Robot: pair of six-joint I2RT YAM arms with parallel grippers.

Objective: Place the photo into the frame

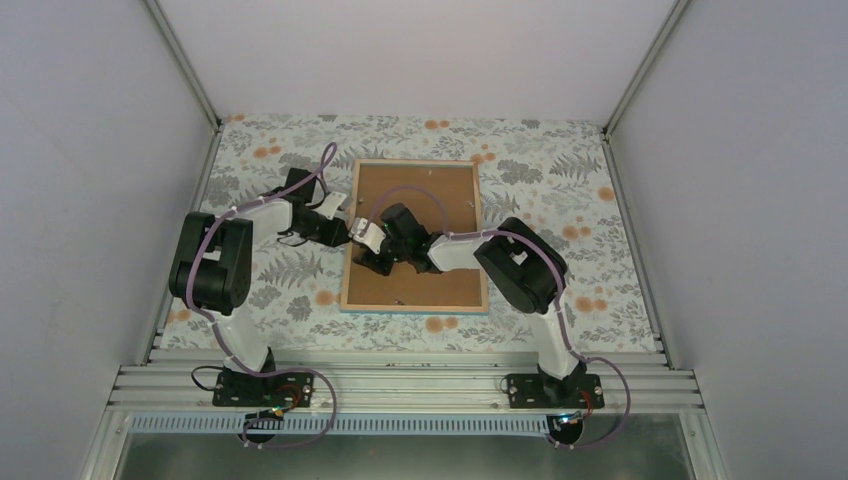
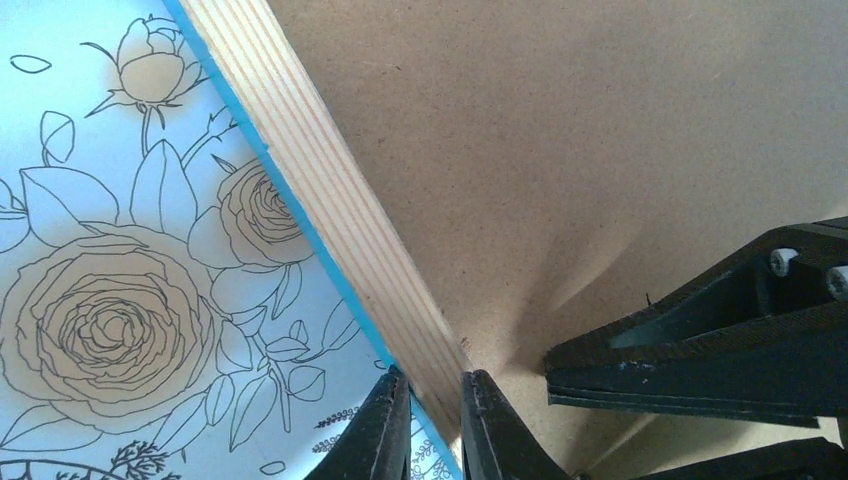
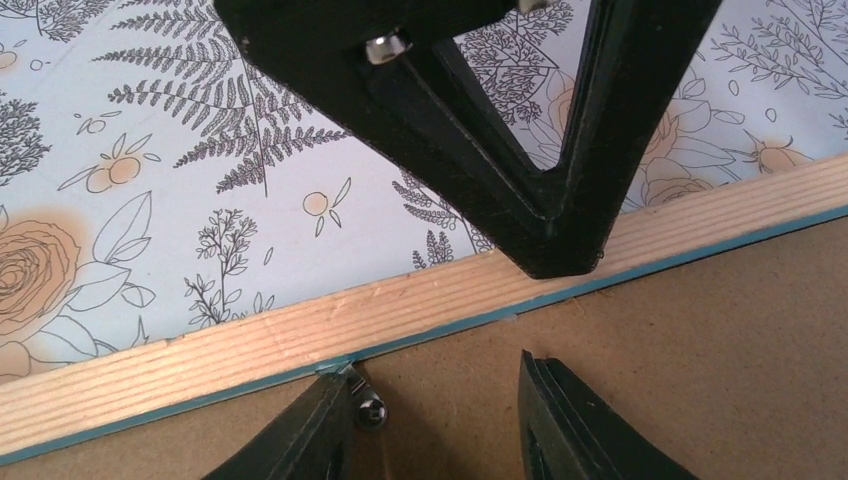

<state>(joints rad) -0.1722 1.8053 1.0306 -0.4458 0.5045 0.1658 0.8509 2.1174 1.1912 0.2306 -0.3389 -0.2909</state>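
Note:
The frame [image 1: 415, 304] lies face down on the table, its light wood back rails up and a teal edge showing. A brown backing board [image 1: 430, 190] fills it. My left gripper [image 2: 437, 400] is shut on the frame's left rail [image 2: 320, 190], one finger on each side. My right gripper [image 3: 440, 390] is open just above the backing board [image 3: 700, 340], next to that same rail [image 3: 250, 345]. Its left fingertip is at a small metal tab with a screw [image 3: 368, 408]. In the right wrist view the left gripper [image 3: 555, 255] comes to a point on the rail. The photo is out of view.
A floral tablecloth [image 1: 560, 200] covers the table around the frame. White enclosure walls stand on the left, right and back. An aluminium rail [image 1: 400, 385] carries both arm bases at the near edge. The two grippers sit close together at the frame's left side.

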